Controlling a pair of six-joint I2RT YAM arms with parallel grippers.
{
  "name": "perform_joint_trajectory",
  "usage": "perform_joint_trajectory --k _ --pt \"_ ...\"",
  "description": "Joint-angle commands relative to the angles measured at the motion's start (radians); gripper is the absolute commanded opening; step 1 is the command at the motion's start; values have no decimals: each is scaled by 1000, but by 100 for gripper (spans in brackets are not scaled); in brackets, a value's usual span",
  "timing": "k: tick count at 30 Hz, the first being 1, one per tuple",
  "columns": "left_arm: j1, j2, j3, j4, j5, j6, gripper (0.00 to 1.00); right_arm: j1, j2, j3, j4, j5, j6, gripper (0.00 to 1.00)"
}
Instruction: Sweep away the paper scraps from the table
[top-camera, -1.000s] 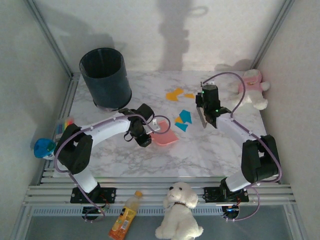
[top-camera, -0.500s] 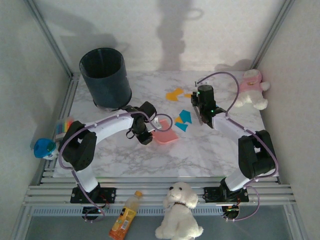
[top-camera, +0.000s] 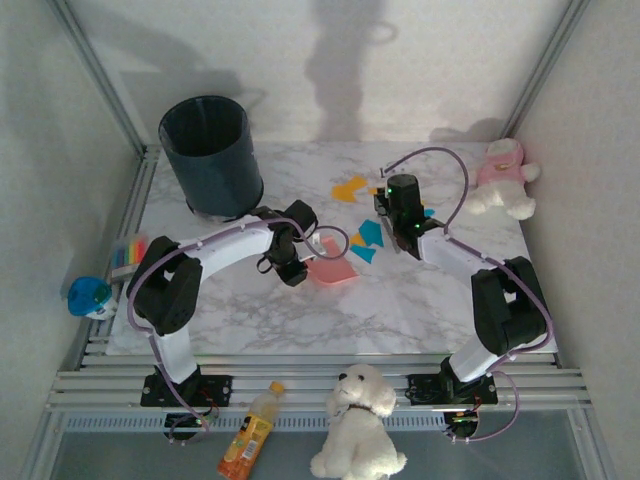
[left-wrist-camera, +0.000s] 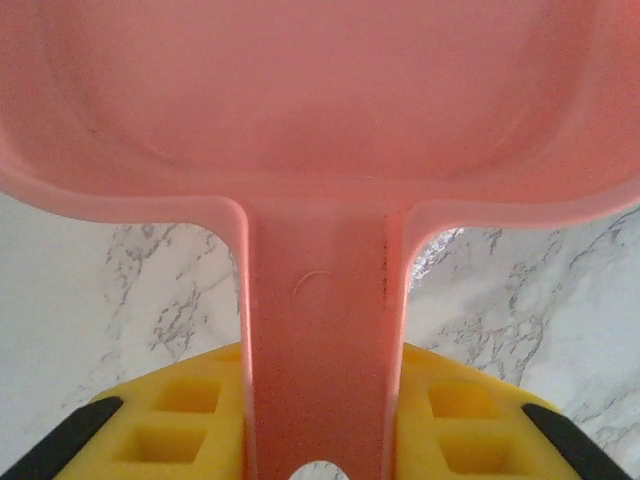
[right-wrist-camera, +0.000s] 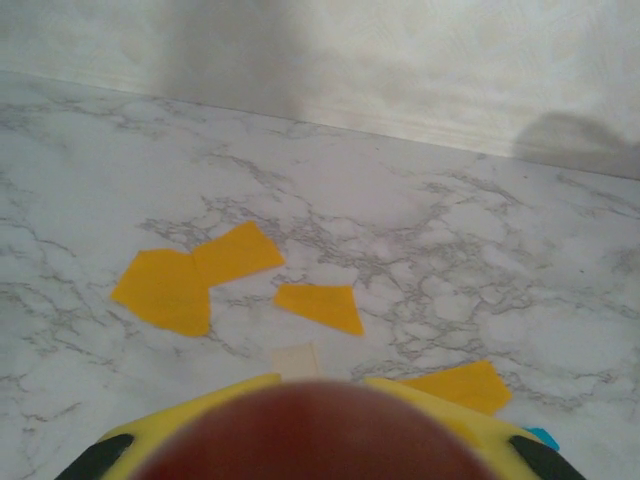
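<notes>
Beside the paper scraps, we swung our right gripper, clamping a reddish handle, toward the nine-o'clock dustpan to sweep.

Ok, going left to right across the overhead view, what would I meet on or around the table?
Striped block → dark bin → pink dustpan → plush toy.

A dark bin sits far left, pink dustpan at centre, pink-white plush toy far right; white plush dog and orange bottle lie nearest
</notes>
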Motion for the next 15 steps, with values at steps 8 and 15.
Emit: perform_joint_trajectory --k 8,15 --pt "-6 52 47 -45 -26 18 0 60 -2 -40 -14 -45 1 0" --pt "-4 73 57 -50 -29 -7 0 89 -25 -54 -37 -77 10 0"
